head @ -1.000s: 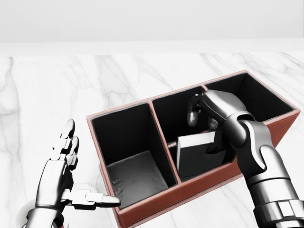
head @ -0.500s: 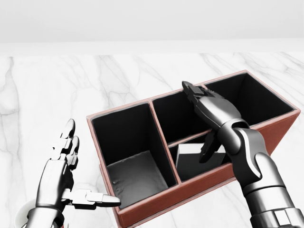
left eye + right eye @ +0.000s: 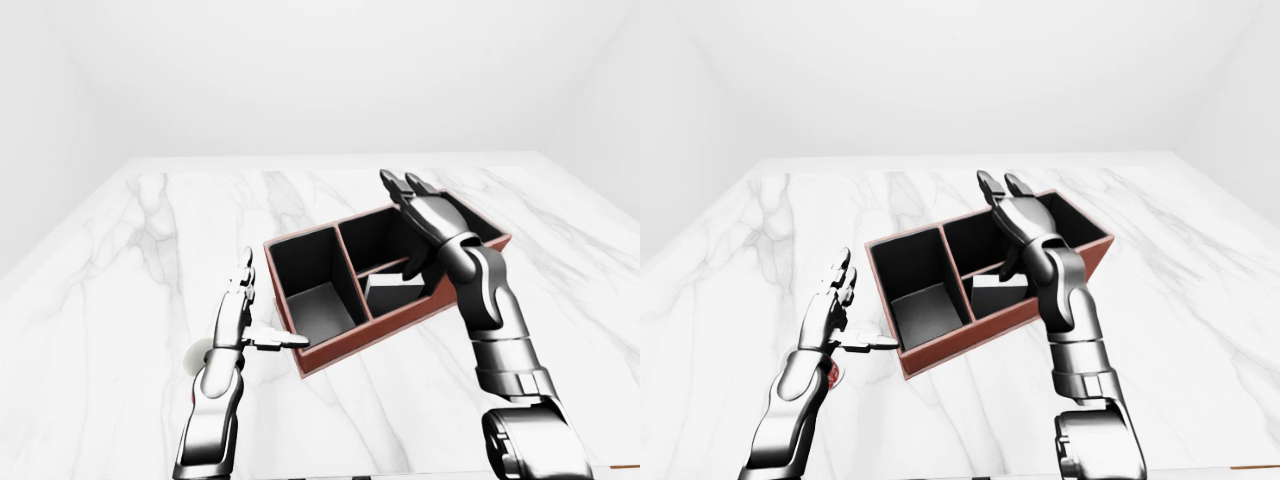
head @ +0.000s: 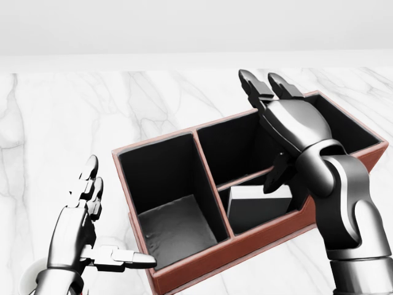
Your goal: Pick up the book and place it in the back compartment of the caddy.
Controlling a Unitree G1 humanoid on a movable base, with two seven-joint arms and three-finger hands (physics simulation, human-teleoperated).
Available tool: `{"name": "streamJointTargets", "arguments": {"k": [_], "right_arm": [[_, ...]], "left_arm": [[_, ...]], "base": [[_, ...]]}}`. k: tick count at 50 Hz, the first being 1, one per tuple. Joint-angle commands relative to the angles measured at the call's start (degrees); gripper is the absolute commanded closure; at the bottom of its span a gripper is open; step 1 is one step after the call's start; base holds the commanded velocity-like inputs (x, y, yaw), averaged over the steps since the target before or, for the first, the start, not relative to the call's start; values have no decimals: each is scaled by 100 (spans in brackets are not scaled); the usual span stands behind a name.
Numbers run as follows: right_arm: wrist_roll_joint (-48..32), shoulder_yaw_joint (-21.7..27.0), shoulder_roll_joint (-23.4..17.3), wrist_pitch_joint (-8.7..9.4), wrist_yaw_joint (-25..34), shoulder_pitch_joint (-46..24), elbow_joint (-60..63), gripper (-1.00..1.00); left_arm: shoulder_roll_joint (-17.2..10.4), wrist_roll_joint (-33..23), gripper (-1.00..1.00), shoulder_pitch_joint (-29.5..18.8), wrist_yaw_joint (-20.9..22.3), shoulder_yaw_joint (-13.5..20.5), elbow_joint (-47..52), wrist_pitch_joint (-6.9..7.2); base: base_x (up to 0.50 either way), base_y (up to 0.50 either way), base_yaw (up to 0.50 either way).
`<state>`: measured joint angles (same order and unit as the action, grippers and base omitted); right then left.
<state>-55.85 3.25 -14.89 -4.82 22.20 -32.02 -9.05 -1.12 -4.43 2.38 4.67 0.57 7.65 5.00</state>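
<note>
We see the book (image 4: 256, 204) lying in the lower middle compartment of the caddy (image 4: 202, 265), partly hidden by the right hand (image 4: 288, 117); that hand hovers above with fingers spread, holding nothing; the left hand (image 4: 86, 236), also spread, stands just beside the caddy's left wall; bare marble desk (image 4: 73, 117) surrounds the caddy.

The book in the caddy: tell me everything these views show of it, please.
The book is a plain slab, light grey on top with a darker side face, and shows no title or markings. It lies inside the red-brown caddy, in the small compartment at the head view's lower right, below the thin divider, apparently resting on the floor. The right hand is above it, fingers spread, not touching; its thumb hides part of the book's right edge.
</note>
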Motion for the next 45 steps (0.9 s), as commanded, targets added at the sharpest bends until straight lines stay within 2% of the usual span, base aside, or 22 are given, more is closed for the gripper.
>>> {"name": "streamJointTargets", "arguments": {"k": [1, 4, 16, 26, 32, 45], "right_arm": [[149, 132, -5, 139, 411, 181, 819, -100], [208, 161, -5, 231, 505, 235, 1031, -100], [959, 416, 87, 982, 917, 637, 2493, -100], [1551, 701, 58, 982, 1019, 1067, 3595, -100], [1753, 755, 7, 982, 1044, 1092, 4000, -100], [2402, 979, -37, 982, 742, 1138, 4723, -100]], "left_arm": [[3, -5, -100, 19, 1, -8, 48, 0], [5, -9, -100, 16, -2, -14, 40, 0], [8, 40, -100, 27, 2, 1, 168, 0], [12, 56, -100, 61, 11, -12, 291, 0], [15, 47, -100, 81, 11, -25, 290, 0], [20, 92, -100, 115, 38, -23, 605, 0]], "base": [[0, 0, 0], [0, 0, 0], [0, 0, 0], [0, 0, 0], [0, 0, 0], [0, 0, 0]]}}
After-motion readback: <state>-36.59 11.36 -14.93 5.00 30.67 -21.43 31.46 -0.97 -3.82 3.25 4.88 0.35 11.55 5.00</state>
